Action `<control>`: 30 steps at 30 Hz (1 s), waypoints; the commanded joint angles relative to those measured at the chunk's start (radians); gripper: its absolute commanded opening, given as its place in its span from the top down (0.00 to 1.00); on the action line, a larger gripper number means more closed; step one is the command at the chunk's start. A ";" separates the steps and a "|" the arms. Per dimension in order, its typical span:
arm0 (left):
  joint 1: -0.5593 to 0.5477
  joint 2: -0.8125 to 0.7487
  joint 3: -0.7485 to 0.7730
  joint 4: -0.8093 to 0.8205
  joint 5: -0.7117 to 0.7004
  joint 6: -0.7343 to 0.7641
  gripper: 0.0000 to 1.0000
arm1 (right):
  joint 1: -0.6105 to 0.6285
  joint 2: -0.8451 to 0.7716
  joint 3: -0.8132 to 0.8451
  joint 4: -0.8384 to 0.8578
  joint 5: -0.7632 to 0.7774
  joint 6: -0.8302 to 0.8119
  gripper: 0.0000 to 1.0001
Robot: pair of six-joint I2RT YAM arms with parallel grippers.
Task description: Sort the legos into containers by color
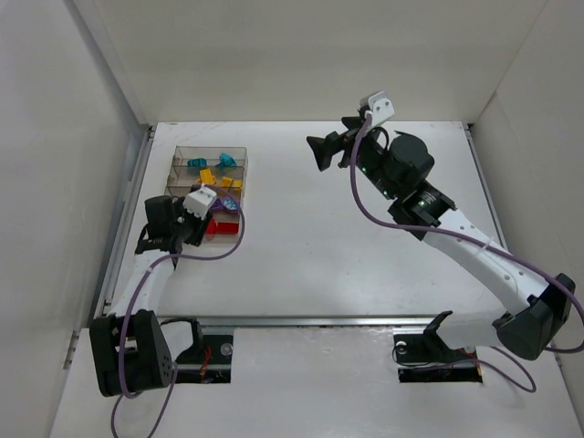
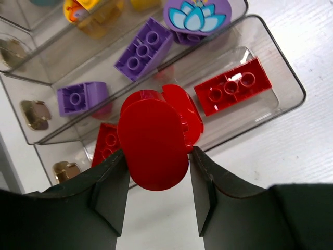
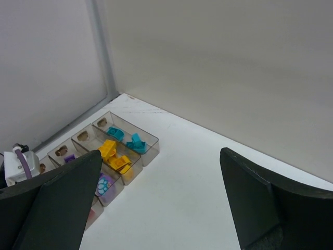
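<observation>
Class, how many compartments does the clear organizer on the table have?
4, in a row from far to near: teal compartment, yellow compartment, purple compartment, red compartment. None seems hidden.

White table [image 1: 365, 265], matte surface. Pale panels [image 1: 319, 55] stood along its left, far and right edges. A grey metal strip [image 1: 121, 228] ran down the left edge, another along the near edge. Directly on the table lay the containers [image 1: 182, 155]: four clear, smoky compartments joined in one row. They sat flat and upright near the far-left corner, close beside the left edge. The row ran from far to near, each compartment's long sides parallel with the far edge.
</observation>
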 commanded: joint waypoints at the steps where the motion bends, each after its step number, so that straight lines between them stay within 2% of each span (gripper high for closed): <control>1: 0.005 -0.012 -0.006 0.101 -0.007 -0.003 0.70 | 0.010 -0.033 0.001 0.044 0.006 -0.013 0.00; 4: 0.005 -0.012 0.006 0.113 -0.019 -0.029 0.57 | 0.010 -0.044 0.001 0.044 0.006 -0.013 0.00; 5: 0.005 -0.012 0.006 0.102 -0.019 -0.029 0.47 | 0.010 -0.044 -0.009 0.044 0.006 -0.013 0.00; 7: 0.005 -0.022 0.006 0.076 -0.005 -0.029 0.37 | 0.010 -0.053 -0.018 0.044 0.006 -0.013 0.00; 13: 0.005 -0.032 0.004 0.033 -0.018 -0.017 0.36 | 0.010 -0.094 -0.027 0.044 0.076 -0.058 0.00; 16: 0.005 -0.052 0.040 0.042 -0.044 -0.119 0.36 | 0.010 -0.105 -0.027 0.035 0.119 -0.110 0.00; 17: 0.005 -0.069 0.093 0.064 -0.073 -0.167 0.36 | 0.010 -0.105 -0.027 0.014 0.148 -0.110 0.00; 18: 0.005 -0.092 0.122 0.084 -0.099 -0.272 0.36 | -0.010 -0.114 -0.027 0.013 0.235 -0.110 0.00; 20: 0.005 -0.110 0.206 0.168 -0.181 -0.373 0.33 | -0.040 -0.127 -0.027 0.003 0.340 -0.098 0.00; 22: 0.048 -0.120 0.257 0.214 -0.365 -0.501 0.27 | -0.108 -0.127 -0.048 0.003 0.548 -0.059 0.00; 23: 0.060 -0.120 0.279 0.239 -0.440 -0.535 0.25 | -0.134 -0.127 -0.049 0.003 0.626 -0.046 0.00; 24: 0.071 -0.130 0.312 0.239 -0.602 -0.560 0.24 | -0.160 -0.136 -0.061 0.003 0.700 -0.035 0.00; 25: 0.089 -0.141 0.323 0.239 -0.674 -0.571 0.24 | -0.220 -0.136 -0.061 0.003 0.815 -0.035 0.00; 28: 0.120 -0.182 0.342 0.227 -0.852 -0.559 0.19 | -0.319 -0.185 -0.104 0.003 0.888 -0.035 0.00; 30: 0.149 -0.210 0.333 0.202 -0.913 -0.559 0.14 | -0.415 -0.223 -0.140 0.003 0.888 -0.023 0.00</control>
